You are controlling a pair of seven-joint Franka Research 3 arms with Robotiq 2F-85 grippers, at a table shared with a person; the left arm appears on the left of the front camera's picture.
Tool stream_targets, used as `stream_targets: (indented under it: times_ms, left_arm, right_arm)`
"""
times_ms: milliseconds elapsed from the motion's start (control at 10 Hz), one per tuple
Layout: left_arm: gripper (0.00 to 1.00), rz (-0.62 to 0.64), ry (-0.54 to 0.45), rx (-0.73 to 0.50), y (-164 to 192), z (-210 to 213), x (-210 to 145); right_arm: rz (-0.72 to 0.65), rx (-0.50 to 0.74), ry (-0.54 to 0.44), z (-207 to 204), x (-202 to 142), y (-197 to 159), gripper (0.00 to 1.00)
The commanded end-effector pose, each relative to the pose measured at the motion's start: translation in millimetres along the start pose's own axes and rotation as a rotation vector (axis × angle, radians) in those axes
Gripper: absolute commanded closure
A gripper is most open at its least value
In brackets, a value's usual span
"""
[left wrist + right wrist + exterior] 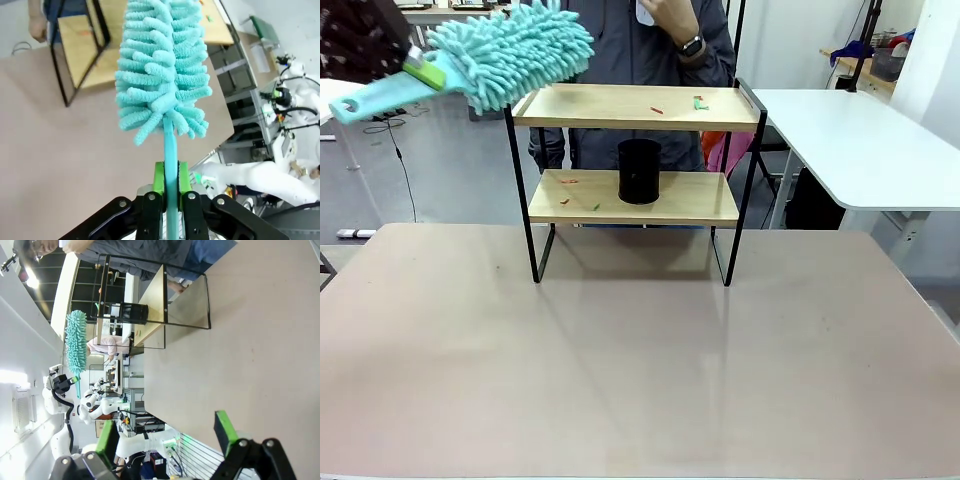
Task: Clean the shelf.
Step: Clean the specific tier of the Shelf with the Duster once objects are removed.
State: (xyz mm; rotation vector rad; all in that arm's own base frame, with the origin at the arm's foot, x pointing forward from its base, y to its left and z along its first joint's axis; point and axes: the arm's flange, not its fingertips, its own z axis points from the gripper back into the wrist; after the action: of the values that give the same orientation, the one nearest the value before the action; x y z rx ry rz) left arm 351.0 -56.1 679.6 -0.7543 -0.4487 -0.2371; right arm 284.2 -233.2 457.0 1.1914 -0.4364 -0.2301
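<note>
The left pincer (170, 184) is clamped, green pads pressed on both sides of the slim teal handle of a fluffy duster (162, 75), whose shaggy head is raised at the left end of the top board of the shelf (635, 107); whether it touches the wood cannot be told. The right pincer (167, 440) is spread wide with nothing between its pads, well above the counter's height. The shelf stands upright at the far middle of the counter, small red and green scraps (698, 101) scattered on both boards and a black cup (639, 171) on the lower one. A person (650, 40) stands just behind it.
</note>
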Motion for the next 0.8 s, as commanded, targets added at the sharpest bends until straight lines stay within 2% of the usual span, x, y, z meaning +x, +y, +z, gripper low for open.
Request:
stream_targets:
  times_ms: [0,100,200,300,400,500,700]
  left_arm:
    - [0.88,0.000,-0.028,0.011,0.8,8.8,7.1]
    - [0.88,0.000,0.000,0.000,0.0,0.0,0.0]
    - [0.88,0.139,-0.102,0.091,4.8,4.3,-10.7]
    - [0.88,0.179,-0.129,0.082,-7.3,-0.6,-2.2]
    - [0.88,0.159,-0.112,0.061,-20.8,-8.6,10.3]
    - [0.88,0.148,-0.121,0.106,-33.8,-20.3,25.0]
    - [0.88,0.096,-0.034,0.131,-51.1,-46.2,40.6]
  right_arm:
    - [0.027,0.015,-0.008,-0.8,0.3,-0.2,0.00]
    - [0.027,0.015,-0.008,-0.8,0.3,-0.2,0.00]
    - [0.027,0.015,-0.008,-0.8,0.3,-0.2,0.00]
    - [0.027,0.015,-0.008,-0.8,0.3,-0.2,0.00]
    - [0.027,0.015,-0.008,-0.8,0.3,-0.2,0.00]
    - [0.027,0.015,-0.008,-0.8,0.3,-0.2,0.00]
    - [0.027,0.015,-0.008,-0.8,0.3,-0.2,0.00]
